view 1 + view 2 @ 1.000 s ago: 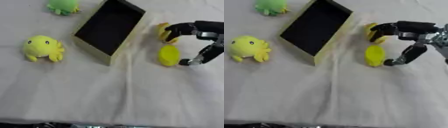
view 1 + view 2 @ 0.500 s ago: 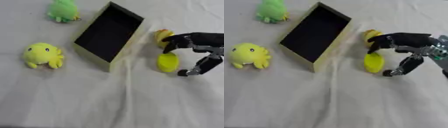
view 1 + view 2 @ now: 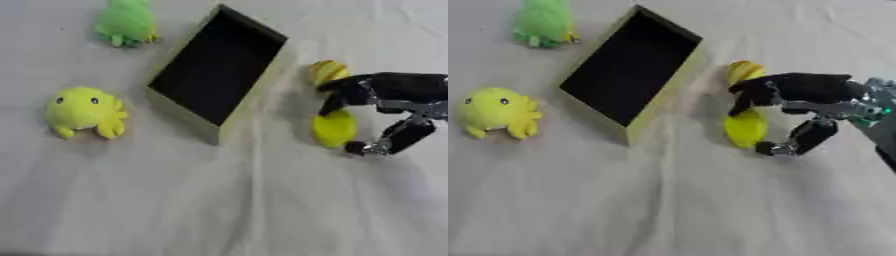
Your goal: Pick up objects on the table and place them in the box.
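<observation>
A yellow toy [image 3: 333, 127] lies on the white cloth just right of the open box [image 3: 217, 76], whose inside is black. My right hand [image 3: 386, 97] reaches in from the right and arches over the toy, fingers curved above it and thumb low on its right side; the toy still rests on the cloth. A yellow plush creature [image 3: 82, 111] sits left of the box. A green plush [image 3: 127, 22] lies at the top left. My left hand shows in no view.
The white cloth [image 3: 219, 200] has soft wrinkles and covers the whole table. The box lies at an angle, its long side running from upper right to lower left.
The whole picture has shifted down, so the camera has tilted. My right hand stays arched over the yellow toy, fingers a little closer around it.
</observation>
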`<state>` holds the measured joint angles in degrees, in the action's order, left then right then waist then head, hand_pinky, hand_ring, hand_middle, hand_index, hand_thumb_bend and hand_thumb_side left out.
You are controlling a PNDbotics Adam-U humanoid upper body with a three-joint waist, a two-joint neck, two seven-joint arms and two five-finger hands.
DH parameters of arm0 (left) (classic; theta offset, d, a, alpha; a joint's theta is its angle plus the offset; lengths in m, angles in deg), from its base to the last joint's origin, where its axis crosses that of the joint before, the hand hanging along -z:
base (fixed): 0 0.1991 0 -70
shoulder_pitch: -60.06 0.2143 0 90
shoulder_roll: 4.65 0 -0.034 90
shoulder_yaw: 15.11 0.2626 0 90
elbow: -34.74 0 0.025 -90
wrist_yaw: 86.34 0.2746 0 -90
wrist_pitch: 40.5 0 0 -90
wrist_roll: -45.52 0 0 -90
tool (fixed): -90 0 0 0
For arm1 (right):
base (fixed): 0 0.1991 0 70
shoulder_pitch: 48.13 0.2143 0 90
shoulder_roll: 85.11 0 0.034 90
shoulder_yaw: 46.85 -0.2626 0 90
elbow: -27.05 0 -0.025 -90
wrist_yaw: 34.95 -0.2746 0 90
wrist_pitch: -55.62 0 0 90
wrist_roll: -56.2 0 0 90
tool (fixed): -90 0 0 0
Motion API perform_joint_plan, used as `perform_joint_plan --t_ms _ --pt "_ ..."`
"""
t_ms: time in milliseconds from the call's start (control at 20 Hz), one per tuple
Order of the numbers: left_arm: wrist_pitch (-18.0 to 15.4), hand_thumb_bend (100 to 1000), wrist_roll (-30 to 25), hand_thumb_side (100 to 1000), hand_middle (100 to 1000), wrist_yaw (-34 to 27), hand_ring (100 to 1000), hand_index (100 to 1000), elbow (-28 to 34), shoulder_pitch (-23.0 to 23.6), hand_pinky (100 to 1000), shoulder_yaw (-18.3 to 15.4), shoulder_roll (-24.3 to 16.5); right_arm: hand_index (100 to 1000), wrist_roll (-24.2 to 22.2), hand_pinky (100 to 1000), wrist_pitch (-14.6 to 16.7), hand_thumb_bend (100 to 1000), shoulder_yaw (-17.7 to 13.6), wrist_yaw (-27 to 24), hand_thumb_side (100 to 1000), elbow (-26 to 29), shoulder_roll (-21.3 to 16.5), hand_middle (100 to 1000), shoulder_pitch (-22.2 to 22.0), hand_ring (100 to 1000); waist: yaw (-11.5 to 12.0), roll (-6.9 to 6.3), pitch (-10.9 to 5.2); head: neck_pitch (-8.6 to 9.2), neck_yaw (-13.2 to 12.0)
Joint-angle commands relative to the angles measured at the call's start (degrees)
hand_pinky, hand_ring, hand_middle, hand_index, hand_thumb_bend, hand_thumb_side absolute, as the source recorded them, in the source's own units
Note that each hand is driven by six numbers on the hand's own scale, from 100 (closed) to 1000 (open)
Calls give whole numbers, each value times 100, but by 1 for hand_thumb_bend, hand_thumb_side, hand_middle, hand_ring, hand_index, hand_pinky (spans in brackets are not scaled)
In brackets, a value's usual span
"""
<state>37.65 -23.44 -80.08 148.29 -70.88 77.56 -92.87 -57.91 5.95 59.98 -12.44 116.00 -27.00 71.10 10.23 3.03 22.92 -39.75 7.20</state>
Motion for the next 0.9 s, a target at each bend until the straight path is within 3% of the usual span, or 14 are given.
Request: perform_joint_plan --t_ms 50,350,700,900 --pt "11 381 -25 533 640 -27 669 816 105 -82 673 14 -150 866 97 924 -25 303 -9 41 187 -7 -74 739 96 985 3 -10 -126 56 16" --pt "23 378 -48 537 640 -39 669 816 105 -80 672 32 -147 858 207 916 -65 284 47 242 186 -72 6 719 188 975 10 -11 -122 70 0" --pt "35 376 -91 540 639 -49 668 815 105 -73 672 53 -149 832 256 897 -126 234 157 584 100 -197 95 596 269 937 4 -16 -120 56 -3" --pt "43 373 -96 541 640 -55 668 815 105 -57 672 53 -152 786 177 888 -134 208 191 770 100 -274 129 513 286 911 -3 -21 -120 42 5"
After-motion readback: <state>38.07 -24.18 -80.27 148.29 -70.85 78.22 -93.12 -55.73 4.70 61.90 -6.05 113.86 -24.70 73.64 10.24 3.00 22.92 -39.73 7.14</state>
